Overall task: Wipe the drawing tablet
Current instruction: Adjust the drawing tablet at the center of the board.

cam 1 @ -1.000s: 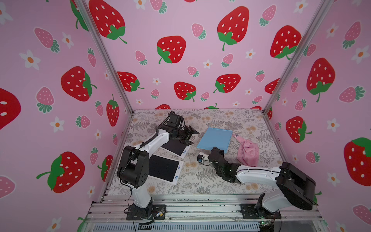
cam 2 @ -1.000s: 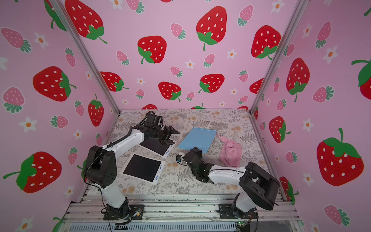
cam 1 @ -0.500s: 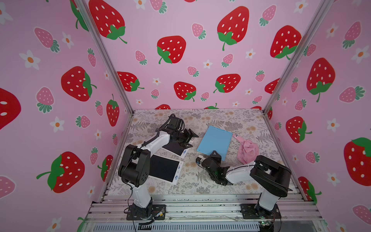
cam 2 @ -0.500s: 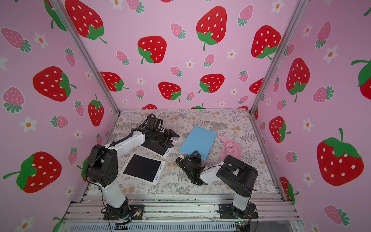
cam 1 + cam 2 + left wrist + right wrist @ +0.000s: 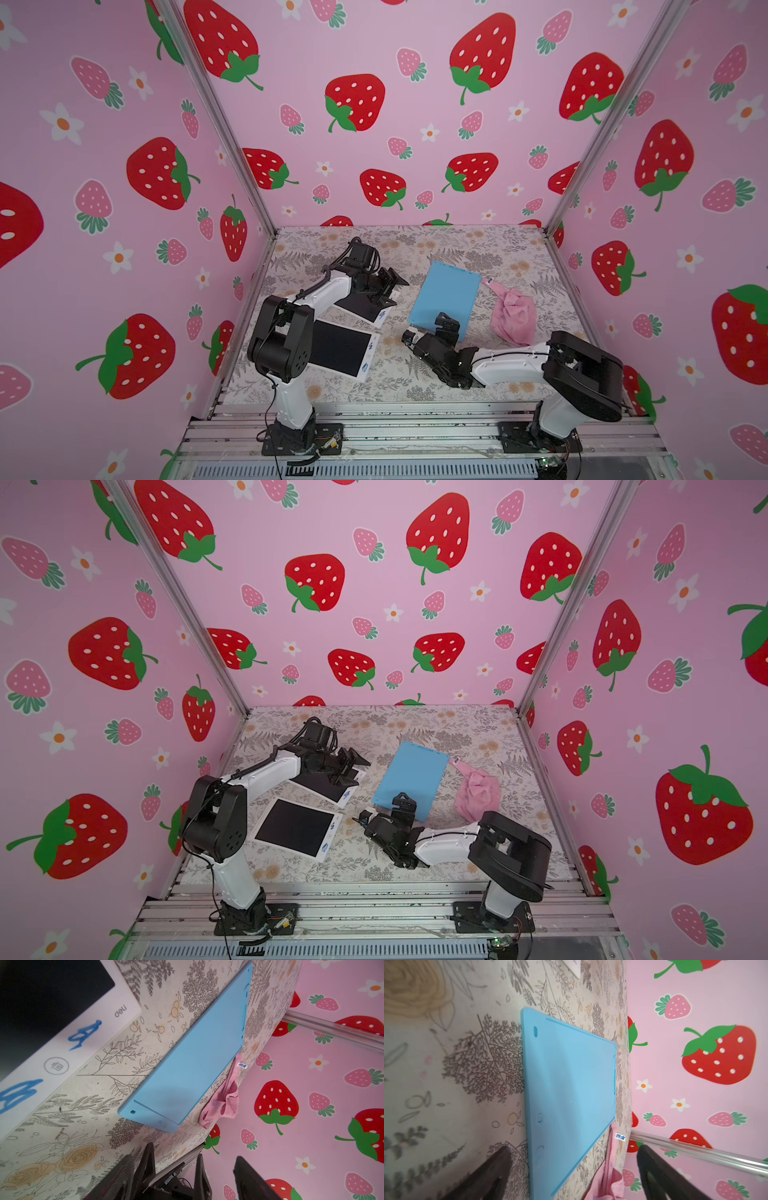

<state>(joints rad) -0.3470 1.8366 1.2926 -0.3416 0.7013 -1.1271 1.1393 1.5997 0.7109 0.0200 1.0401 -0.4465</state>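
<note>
Two white drawing tablets with black screens and blue scribbles on their borders lie at the left: one near the front (image 5: 345,347) (image 5: 297,829), one farther back (image 5: 365,309) (image 5: 62,1043). My left gripper (image 5: 390,289) (image 5: 182,1178) hovers open and empty over the far one. A blue tablet (image 5: 446,297) (image 5: 411,777) (image 5: 571,1095) lies flat in the middle, plain side up. My right gripper (image 5: 428,328) (image 5: 571,1180) stands wide open at its near corner, holding nothing. A crumpled pink cloth (image 5: 513,313) (image 5: 478,793) (image 5: 610,1180) lies just right of the blue tablet, touched by neither gripper.
Everything rests on a floral mat (image 5: 415,245) boxed in by pink strawberry walls at the left, back and right. An aluminium rail (image 5: 415,419) with both arm bases runs along the front edge.
My right gripper went from shut to wide open at the blue tablet's near corner. That tablet now reaches farther toward the front. The left arm has hardly moved.
</note>
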